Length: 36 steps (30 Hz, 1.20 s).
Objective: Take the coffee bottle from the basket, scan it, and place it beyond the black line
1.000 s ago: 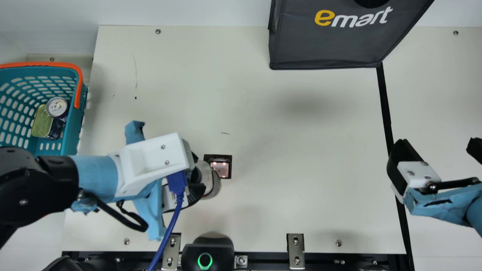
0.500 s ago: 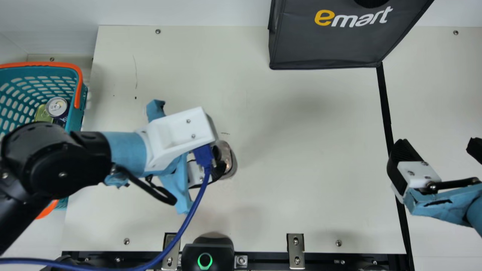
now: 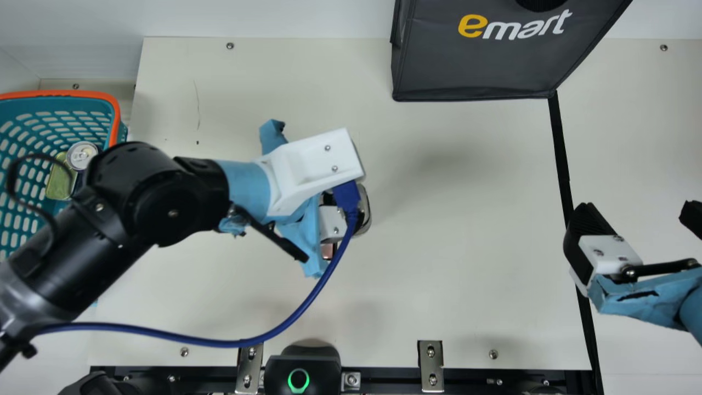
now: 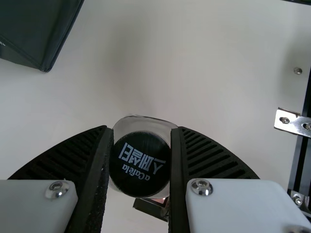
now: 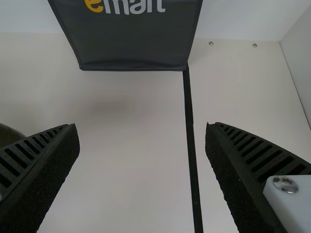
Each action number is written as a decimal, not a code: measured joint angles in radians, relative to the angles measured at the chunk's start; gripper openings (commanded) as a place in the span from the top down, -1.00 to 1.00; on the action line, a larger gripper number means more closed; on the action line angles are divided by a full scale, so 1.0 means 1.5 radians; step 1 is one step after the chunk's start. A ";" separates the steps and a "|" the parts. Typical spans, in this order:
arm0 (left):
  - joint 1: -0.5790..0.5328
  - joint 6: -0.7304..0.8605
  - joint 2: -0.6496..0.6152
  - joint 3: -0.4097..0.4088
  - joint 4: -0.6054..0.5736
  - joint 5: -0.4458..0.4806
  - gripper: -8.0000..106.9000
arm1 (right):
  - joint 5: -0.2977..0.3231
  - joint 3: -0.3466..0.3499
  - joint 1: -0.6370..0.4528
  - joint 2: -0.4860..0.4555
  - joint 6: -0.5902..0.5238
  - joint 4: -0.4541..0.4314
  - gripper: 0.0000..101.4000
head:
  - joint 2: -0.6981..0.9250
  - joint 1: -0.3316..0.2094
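So the robot's left gripper (image 3: 332,222) has its two ribbed fingers clamped on the coffee bottle (image 4: 150,126), one pressed on each side, with the black cap (image 4: 140,182) between them facing the wrist camera. Right by those jaws, a bit of a small black box with a pinkish window (image 3: 328,251) pokes out. A blue cable (image 3: 296,318) loops off from the same gripper. Farther out, past the bottle side of the jaws, is the black line (image 3: 562,153), so the bottle's on the near side of it, nowhere near beyond. Over at the line is the right gripper (image 3: 640,214), jaws wide apart with nothing in them, and in the right wrist view the line runs through the gap between its fingers. Going outward the other way from the left jaws, back behind the arm, there's the teal basket (image 3: 22,137) with a silver-topped can (image 3: 82,155) and a greenish tin (image 3: 59,181) inside, touching or nearly so. A dark grey bag (image 3: 477,66) stands well apart from both grippers, at one end of the line.
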 measured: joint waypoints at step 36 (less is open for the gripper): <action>-0.057 -0.034 0.177 -0.124 0.051 -0.065 0.68 | 0.000 0.000 0.000 0.000 0.000 0.000 -0.79 | -0.001 0.000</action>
